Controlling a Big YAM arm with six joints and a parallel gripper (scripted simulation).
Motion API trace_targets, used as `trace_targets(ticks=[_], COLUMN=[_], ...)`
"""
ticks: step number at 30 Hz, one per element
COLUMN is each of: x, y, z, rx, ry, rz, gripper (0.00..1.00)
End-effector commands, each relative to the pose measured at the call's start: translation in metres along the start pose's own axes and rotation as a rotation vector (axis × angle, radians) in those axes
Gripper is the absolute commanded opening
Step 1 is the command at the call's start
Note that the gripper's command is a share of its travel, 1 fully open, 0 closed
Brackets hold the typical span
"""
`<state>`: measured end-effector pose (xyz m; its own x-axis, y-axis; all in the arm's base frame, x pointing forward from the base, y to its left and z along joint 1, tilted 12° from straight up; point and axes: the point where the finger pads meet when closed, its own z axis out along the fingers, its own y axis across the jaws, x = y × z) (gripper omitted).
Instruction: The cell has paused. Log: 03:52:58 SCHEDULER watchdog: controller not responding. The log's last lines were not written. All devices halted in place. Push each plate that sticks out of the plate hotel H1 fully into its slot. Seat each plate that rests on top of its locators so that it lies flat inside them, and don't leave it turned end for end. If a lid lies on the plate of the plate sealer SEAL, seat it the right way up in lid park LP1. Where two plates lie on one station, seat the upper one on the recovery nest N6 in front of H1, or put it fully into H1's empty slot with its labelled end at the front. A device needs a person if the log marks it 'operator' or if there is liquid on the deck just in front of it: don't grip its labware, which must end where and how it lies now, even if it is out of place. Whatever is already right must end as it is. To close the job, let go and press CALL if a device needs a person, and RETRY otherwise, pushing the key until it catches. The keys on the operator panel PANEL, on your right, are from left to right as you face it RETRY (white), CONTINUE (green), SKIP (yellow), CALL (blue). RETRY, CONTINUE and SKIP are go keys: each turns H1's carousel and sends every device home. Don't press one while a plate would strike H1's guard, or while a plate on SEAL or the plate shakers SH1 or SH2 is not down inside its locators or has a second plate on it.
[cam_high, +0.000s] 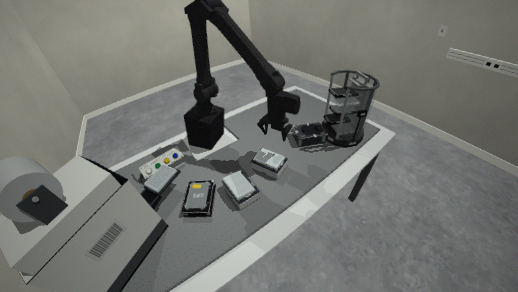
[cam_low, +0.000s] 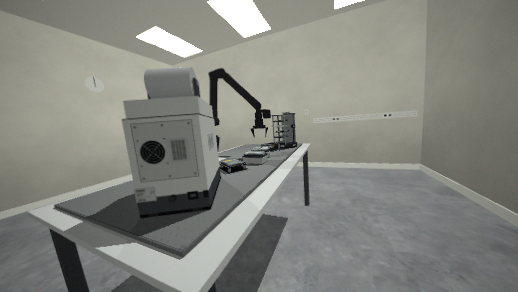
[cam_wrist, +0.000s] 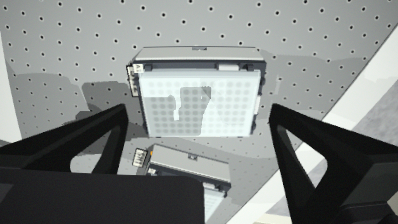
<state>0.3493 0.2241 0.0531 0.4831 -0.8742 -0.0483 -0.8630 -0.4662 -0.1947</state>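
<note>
The plate (cam_wrist: 199, 102), pale and dotted with wells, is seen lying on its station on the perforated deck (cam_wrist: 65, 45), directly below the wrist camera. It is judged stiff, light and slick (hard moulded plastic, most likely), best taken across its two long side walls. The gripper (cam_wrist: 197, 150) is spread wide above it, with nothing held.

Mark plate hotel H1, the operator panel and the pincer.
Plate hotel H1 (cam_high: 354, 75): top view, upper guard ring.
Operator panel (cam_high: 153, 163): top view, panel face beside the keys.
Pincer (cam_high: 274, 128): top view, midway between fingertips, open.
</note>
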Motion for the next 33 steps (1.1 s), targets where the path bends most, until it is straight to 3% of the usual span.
trace_targets(ticks=[1, 25, 29, 33], x=[-0.002, -0.002, -0.005, -0.004], y=[-0.012, -0.012, -0.024, -0.024], z=[-0.005, -0.005, -0.03, -0.038], rx=[0.032, 0.032, 0.062, 0.063], ry=[-0.002, -0.002, -0.004, -0.004], rz=[-0.002, -0.002, -0.006, -0.006], gripper=[1.0, 1.0, 1.0, 1.0])
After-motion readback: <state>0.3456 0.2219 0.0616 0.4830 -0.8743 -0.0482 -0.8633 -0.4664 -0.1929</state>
